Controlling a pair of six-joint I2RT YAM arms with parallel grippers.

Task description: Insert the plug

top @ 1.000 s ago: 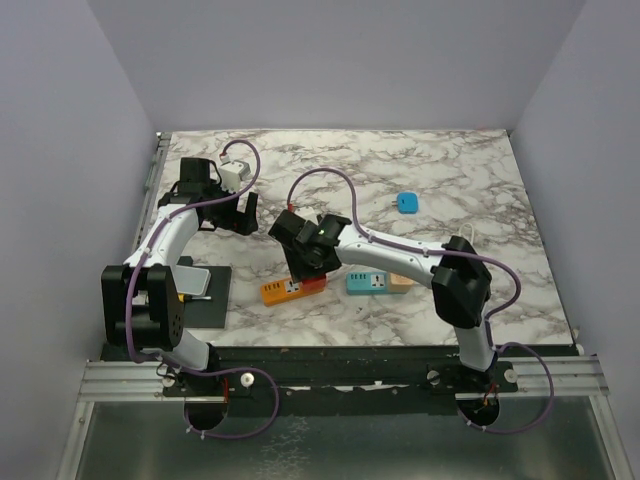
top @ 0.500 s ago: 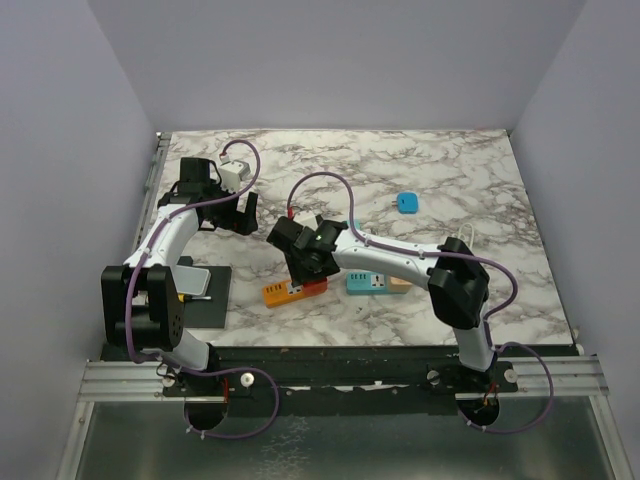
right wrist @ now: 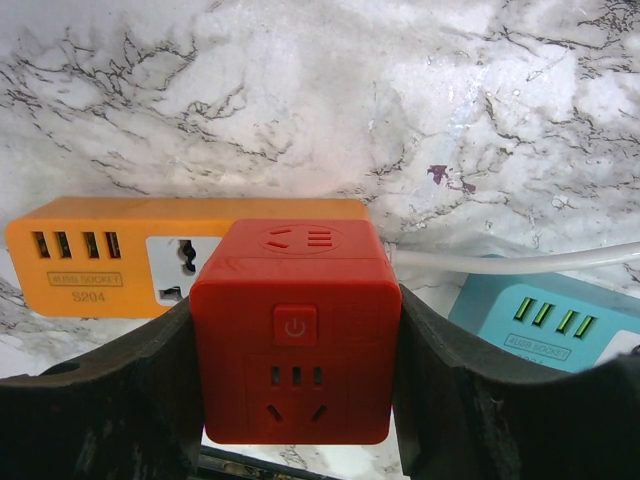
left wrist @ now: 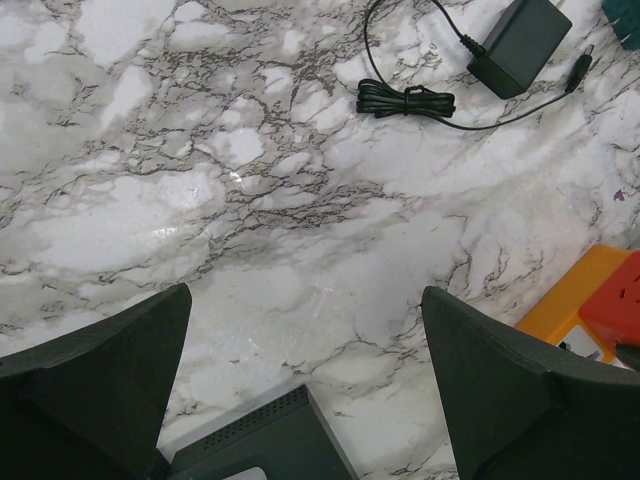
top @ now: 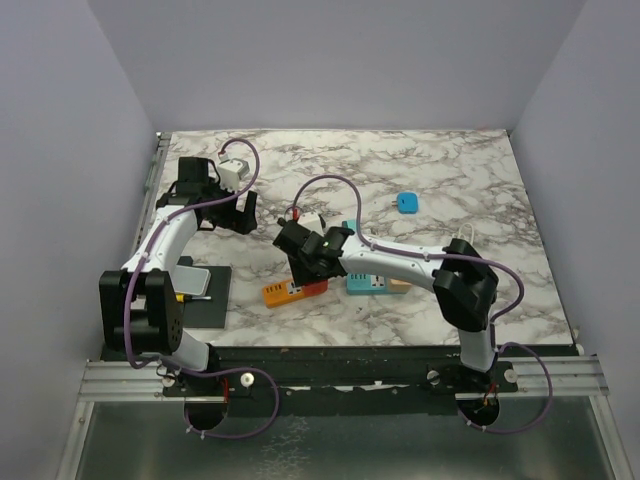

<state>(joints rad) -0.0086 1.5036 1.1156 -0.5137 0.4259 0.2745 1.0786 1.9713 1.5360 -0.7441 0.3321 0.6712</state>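
While the left gripper (top: 226,213) is hanging released, the right gripper (right wrist: 295,405) is clasping the red plug (right wrist: 295,340) over the orange strip (right wrist: 100,255) for insertion.

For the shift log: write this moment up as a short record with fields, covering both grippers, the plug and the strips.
right gripper: shut on the red cube plug, one finger on each side
plug position: over the orange strip, partly covering its socket; whether it is seated cannot be told
orange strip: flat on the marble table
teal strip: beside the orange strip, with a white cable running past
left gripper: open, empty, above bare marble
black power adapter: lying apart, cord bundled
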